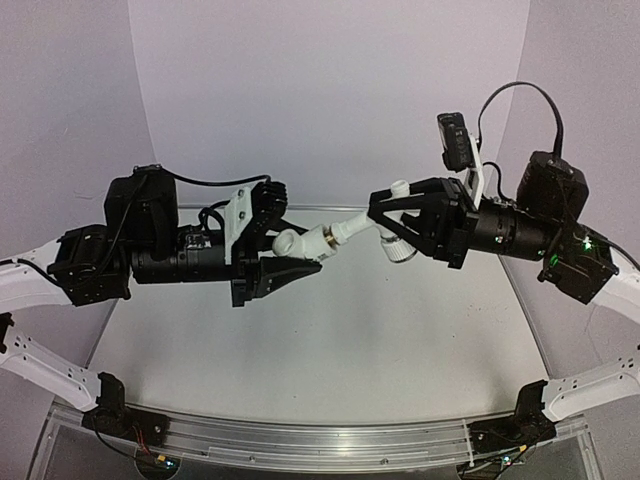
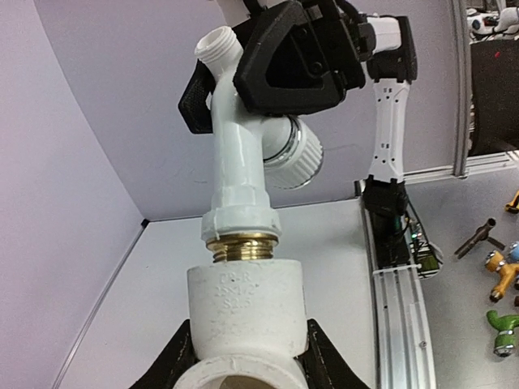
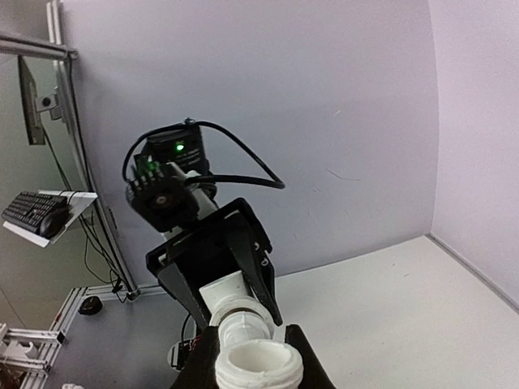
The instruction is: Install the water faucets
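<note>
My left gripper (image 1: pixel 283 256) is shut on the short white cylindrical fitting (image 1: pixel 292 244), held in the air above the table. My right gripper (image 1: pixel 388 215) is shut on the white faucet (image 1: pixel 345 232), whose ribbed knob (image 1: pixel 401 251) hangs below. In the left wrist view the faucet (image 2: pixel 236 154) stands above the fitting (image 2: pixel 243 312), and its brass thread (image 2: pixel 241 245) enters the fitting's mouth with a few turns still showing. In the right wrist view the spout's open end (image 3: pixel 258 362) sits between my fingers, with the fitting (image 3: pixel 223 290) and the left gripper (image 3: pixel 212 259) beyond it.
The white table (image 1: pixel 320 350) lies below both arms, with an aluminium rail (image 1: pixel 320 440) at its near edge. Purple walls enclose the back and sides. Small coloured faucets (image 2: pixel 501 274) lie on a surface beyond the rail. A keyboard (image 3: pixel 36 212) sits outside the cell.
</note>
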`<state>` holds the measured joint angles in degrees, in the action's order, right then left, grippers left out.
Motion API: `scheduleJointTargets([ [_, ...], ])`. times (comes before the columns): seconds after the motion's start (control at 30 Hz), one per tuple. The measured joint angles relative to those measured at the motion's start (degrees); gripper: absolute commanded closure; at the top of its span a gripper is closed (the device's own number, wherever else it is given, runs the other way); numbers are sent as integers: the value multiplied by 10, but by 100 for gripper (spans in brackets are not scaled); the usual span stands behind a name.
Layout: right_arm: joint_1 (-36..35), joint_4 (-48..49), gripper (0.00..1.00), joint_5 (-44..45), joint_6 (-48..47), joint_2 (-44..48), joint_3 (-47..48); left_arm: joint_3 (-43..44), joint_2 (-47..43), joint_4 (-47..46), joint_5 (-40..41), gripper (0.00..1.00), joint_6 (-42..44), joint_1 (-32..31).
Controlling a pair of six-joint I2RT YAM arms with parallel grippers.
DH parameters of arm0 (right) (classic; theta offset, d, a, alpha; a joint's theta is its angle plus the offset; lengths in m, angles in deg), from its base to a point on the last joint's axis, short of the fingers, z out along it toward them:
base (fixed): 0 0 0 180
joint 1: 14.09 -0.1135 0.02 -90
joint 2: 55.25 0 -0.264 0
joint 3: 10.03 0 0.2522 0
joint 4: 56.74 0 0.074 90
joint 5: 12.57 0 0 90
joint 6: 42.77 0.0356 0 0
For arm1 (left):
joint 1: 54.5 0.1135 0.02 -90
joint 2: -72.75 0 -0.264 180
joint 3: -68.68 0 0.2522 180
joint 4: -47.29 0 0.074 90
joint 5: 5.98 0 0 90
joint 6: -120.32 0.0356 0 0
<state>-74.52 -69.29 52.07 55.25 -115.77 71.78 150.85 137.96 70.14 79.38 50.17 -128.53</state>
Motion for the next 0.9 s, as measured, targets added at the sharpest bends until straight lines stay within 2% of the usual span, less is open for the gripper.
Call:
scheduleJointTargets([
  [0.17, 3, -7, 22, 41, 40, -4, -4, -4, 0, 5, 52, 100, 15, -5],
  [0.23, 8, -8, 4, 54, 39, -4, -4, -3, 0, 9, 62, 100, 10, -6],
  [0.37, 10, -10, 2, 69, 13, -4, -1, -3, 0, 30, 68, 100, -20, -2],
  [0.5, 10, -16, 2, 76, -60, 0, 12, -3, 0, 56, 57, 100, -68, 8],
  [0.7, 10, -45, 2, 53, -261, 60, 16, 6, 0, 109, 12, 100, -138, 25],
  [0.9, 10, -124, 2, 8, -507, 138, 5, 36, 2, 150, -73, 100, -219, 54],
])
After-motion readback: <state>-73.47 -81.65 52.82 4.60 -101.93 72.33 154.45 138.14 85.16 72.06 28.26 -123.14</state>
